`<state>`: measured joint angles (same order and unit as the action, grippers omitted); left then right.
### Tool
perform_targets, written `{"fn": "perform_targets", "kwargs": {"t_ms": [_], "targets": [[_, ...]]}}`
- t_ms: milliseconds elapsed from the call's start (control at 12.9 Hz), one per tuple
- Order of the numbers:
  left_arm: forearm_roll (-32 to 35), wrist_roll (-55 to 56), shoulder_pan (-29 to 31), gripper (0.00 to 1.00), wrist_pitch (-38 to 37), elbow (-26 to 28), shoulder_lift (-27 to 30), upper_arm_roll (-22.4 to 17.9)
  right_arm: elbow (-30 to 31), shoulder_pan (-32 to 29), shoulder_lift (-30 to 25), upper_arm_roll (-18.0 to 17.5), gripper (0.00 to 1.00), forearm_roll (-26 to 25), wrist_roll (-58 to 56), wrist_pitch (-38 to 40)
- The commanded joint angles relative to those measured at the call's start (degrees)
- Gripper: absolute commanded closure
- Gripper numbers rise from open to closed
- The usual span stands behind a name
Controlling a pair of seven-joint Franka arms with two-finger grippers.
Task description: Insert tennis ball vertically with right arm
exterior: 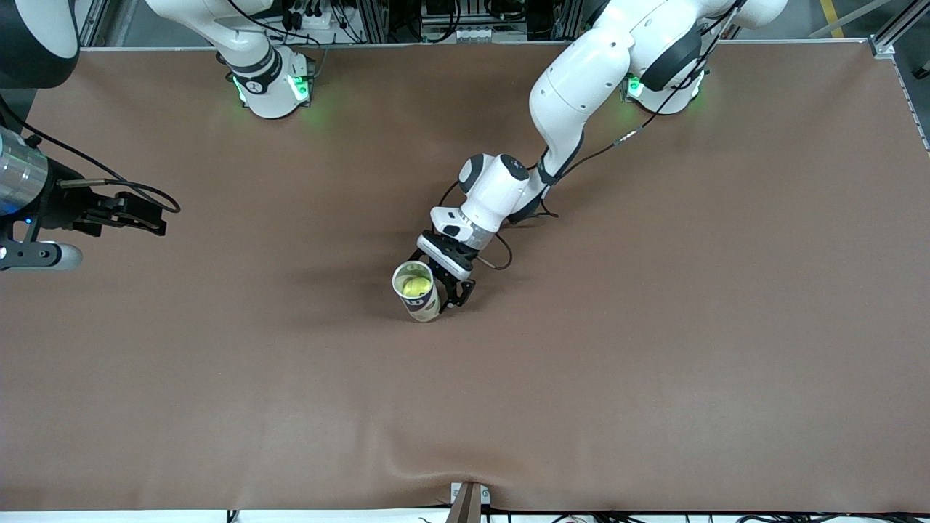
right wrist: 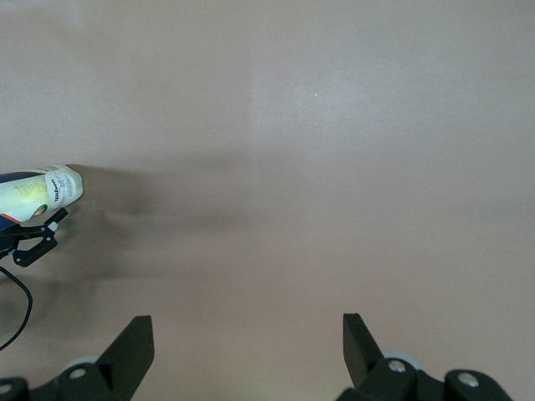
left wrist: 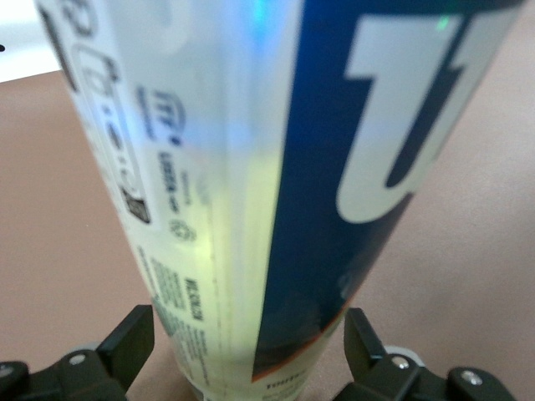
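The right arm's black two-finger hand (exterior: 142, 214) hangs over the brown tabletop (exterior: 654, 349) at the right arm's end, its fingers (right wrist: 134, 338) spread wide with only bare surface between them; this arm waits well apart from the work. Near the middle of the tabletop stands a clear plastic tube-shaped can with a blue-and-white printed label (exterior: 417, 290), upright and tilted slightly, its mouth open to the front camera. A yellow-green tennis ball (exterior: 415, 286) sits inside the can, seen through that open mouth and glowing through the clear wall in the left wrist view (left wrist: 242, 251). The left arm, white with black joints, reaches down from its base to the can, and its black two-finger hand (exterior: 452, 285) is at the can's lower part on the side toward the left arm's end. In the left wrist view its fingers (left wrist: 134, 338) stand on either side of the can, apart from its wall, not clamped on it.
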<state>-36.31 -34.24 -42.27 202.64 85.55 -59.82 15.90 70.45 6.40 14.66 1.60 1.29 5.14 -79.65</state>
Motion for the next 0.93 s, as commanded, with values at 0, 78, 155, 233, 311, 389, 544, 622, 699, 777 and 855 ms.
{"fn": "perform_targets", "kwargs": {"t_ms": [0, 78, 155, 233, 311, 389, 544, 622, 699, 777, 855], "targets": [[-0.5, -0.1, -0.3, 0.00, -0.1, 0.1, 0.8, -0.6, -0.4, -0.3, -1.0, -0.6, 0.00, -1.9, -0.1, 0.5], [-0.8, 0.0, -0.3, 0.00, -0.2, 0.3, 1.1, -0.5, 0.6, -0.6, -2.2, -0.7, 0.00, -1.8, -0.1, 0.3], [-0.9, 0.0, -0.3, 0.00, -0.4, 1.0, 1.4, -0.5, 3.4, -0.8, -4.3, -0.8, 0.00, -1.9, -0.1, -1.0], [-0.9, 0.0, 0.1, 0.00, -0.8, 2.8, 2.4, -0.4, 9.0, -1.1, -8.0, -0.8, 0.00, -1.7, -0.2, -5.0], [-1.0, 0.0, 0.3, 0.00, -1.0, 5.2, 4.3, -0.3, 14.8, -1.9, -11.5, -1.0, 0.00, -1.7, -0.4, -9.1], [-1.4, 0.0, 0.7, 0.00, -1.3, 7.8, 6.2, -0.3, 17.7, -2.7, -13.3, -1.6, 0.00, -1.6, -0.4, -10.5], [-3.0, 0.0, 1.0, 0.00, -3.0, 13.0, 10.8, -0.3, 19.3, -8.7, -14.4, -7.9, 0.00, -1.8, -0.6, -10.7], [-3.4, 0.0, 1.6, 0.00, -4.4, 15.7, 13.1, -0.3, 19.3, -10.7, -14.3, -10.4, 0.00, -2.1, -1.2, -10.5], [-3.6, 0.0, 2.5, 0.00, -6.1, 18.5, 15.9, -0.3, 18.9, -10.4, -14.0, -10.4, 0.00, -2.4, -1.5, -10.4], [-3.6, 0.0, 3.5, 0.00, -8.9, 21.4, 19.2, -0.4, 18.6, -10.5, -13.8, -10.4, 0.00, -2.5, -2.0, -10.4], [-3.6, 0.0, 5.2, 0.00, -13.2, 24.4, 23.0, -0.5, 18.7, -10.6, -13.8, -10.3, 0.00, -2.4, -2.2, -10.4]]}}
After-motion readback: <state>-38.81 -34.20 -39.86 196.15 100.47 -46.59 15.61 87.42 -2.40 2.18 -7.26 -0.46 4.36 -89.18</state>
